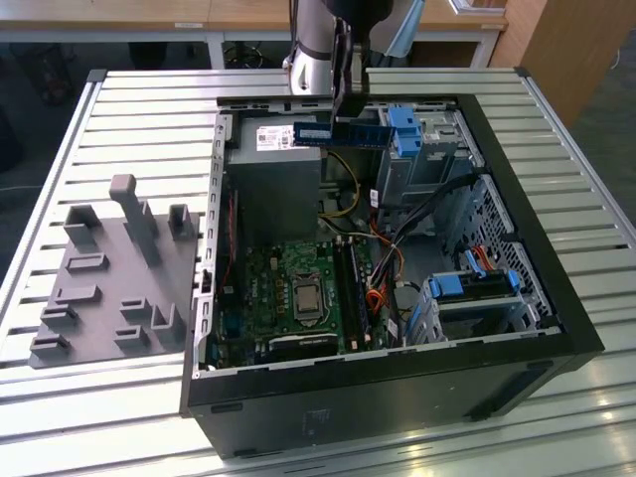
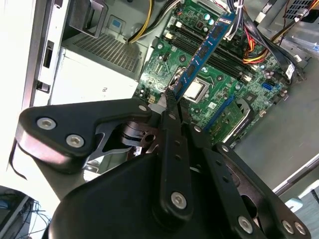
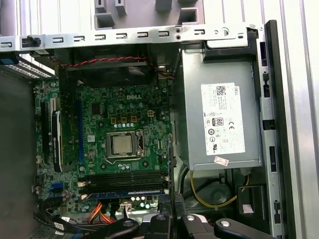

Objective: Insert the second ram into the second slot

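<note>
**Ram held high over the open case**

The ram (image 1: 338, 134) (image 2: 205, 50) hangs level in the air above the far end of the case (image 1: 397, 388). It is over the power supply (image 1: 273, 169), with one end just beside a blue drive latch (image 1: 405, 129). The pincer (image 1: 342, 117) (image 2: 169, 97) is clamped on it from above, about mid-length, with both fingers pressed against its flat faces.

To my eye the stick is light and stiff but brittle: a thin board with small black chips along it that would not take bending or a knock. The long top edge and the short ends look like the safe places to hold. The chips and the contact edge underneath are best left alone. That lower edge hangs free below the fingers.

The slots (image 1: 350, 288) (image 3: 124, 178) are dark parallel rows on the green board (image 1: 298, 288), next to the processor socket and well apart from the ram. I cannot tell from here which slot is the second. Orange and black cables (image 1: 388, 248) loop close beside them, so the space around them looks tight.

The case lies on its side on a ribbed metal surface (image 1: 149, 109), and a grey fixture plate (image 1: 99, 298) sits to the exterior view's left of it. Behind are desks, and a wooden cabinet (image 1: 566, 50) stands in the far corner.
</note>
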Motion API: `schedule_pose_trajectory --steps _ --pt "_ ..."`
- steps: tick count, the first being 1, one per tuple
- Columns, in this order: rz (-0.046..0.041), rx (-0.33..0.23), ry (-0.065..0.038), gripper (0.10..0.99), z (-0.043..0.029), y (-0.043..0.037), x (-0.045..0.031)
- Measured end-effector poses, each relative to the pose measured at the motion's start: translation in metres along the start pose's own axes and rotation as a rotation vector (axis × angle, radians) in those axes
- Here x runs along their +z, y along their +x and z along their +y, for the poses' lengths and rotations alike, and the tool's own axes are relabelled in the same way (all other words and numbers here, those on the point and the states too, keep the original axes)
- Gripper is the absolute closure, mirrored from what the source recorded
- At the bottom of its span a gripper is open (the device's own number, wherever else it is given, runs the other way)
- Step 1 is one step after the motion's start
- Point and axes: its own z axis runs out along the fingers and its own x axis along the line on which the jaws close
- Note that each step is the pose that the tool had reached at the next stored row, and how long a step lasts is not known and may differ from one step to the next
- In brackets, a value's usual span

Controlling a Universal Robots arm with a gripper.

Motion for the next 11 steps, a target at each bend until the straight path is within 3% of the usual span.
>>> schedule_pose_trajectory --steps 11 --pt "-0.0012 0.053 0.001 0.949 0.0 0.0 0.0"
